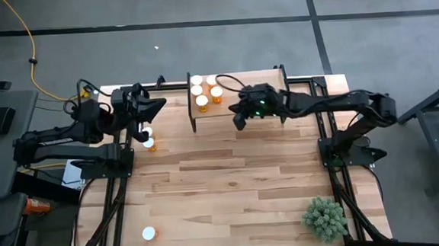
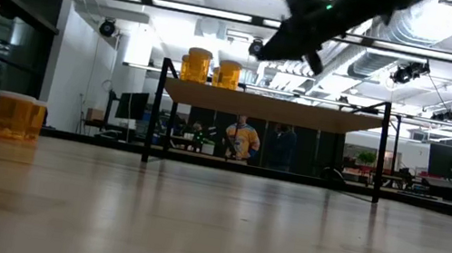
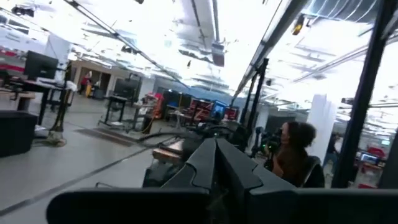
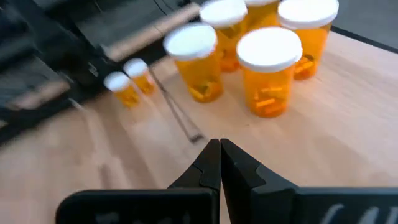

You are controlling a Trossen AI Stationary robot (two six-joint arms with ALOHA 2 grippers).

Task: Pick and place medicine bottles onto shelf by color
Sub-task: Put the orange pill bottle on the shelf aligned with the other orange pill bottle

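between placements, the right tool [image 1: 239, 122] hovers pressed together beside the shelf [image 1: 264, 97], so the next move likely calls for reaching over the shelf toward its bottles.

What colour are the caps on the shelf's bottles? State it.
White caps on orange medicine bottles, standing on the shelf; clearest in the right wrist view.

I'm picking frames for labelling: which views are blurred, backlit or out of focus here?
High view: evenly lit and sharp. Low view: bright ceiling lights behind leave the right gripper a dark silhouette, and the near tabletop is soft. Left wrist view: glaring ceiling, hazy room. Right wrist view: the medicine bottles on the shelf are fairly clear, while the two beyond on the tabletop smear.
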